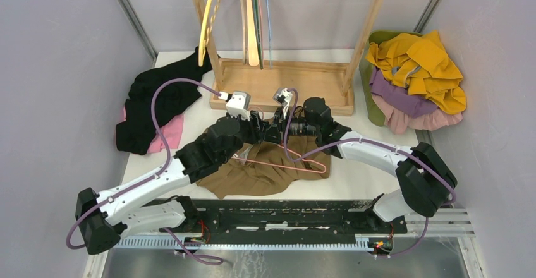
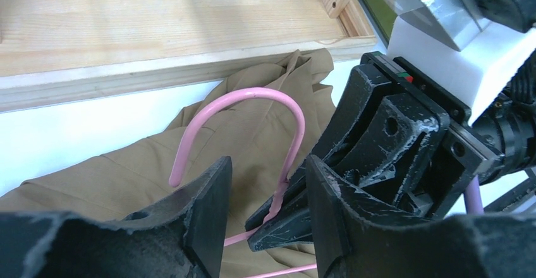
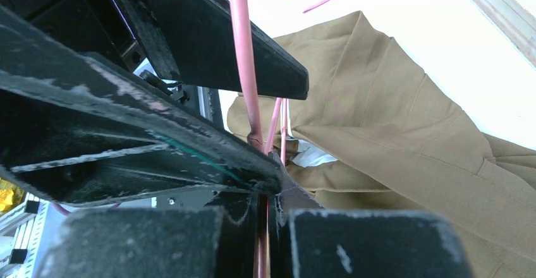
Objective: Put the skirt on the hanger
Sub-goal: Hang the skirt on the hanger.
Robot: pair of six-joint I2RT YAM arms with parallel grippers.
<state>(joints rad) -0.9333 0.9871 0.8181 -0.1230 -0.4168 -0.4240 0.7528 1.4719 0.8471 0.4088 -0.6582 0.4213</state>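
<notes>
The tan skirt lies crumpled on the table in front of the arms. Held up over it is the pink wire hanger, whose hook curves up over the cloth. My right gripper is shut on the hanger's neck; its black fingertips show pinching the wire in the left wrist view. My left gripper stands open, its two fingers straddling that neck and the right gripper's tips without touching the wire. Both grippers meet at the skirt's far edge.
A wooden rack holding several hangers stands just behind the grippers. Black and pink garments lie at the left. A heap of yellow and purple clothes sits at the right. Grey walls close both sides.
</notes>
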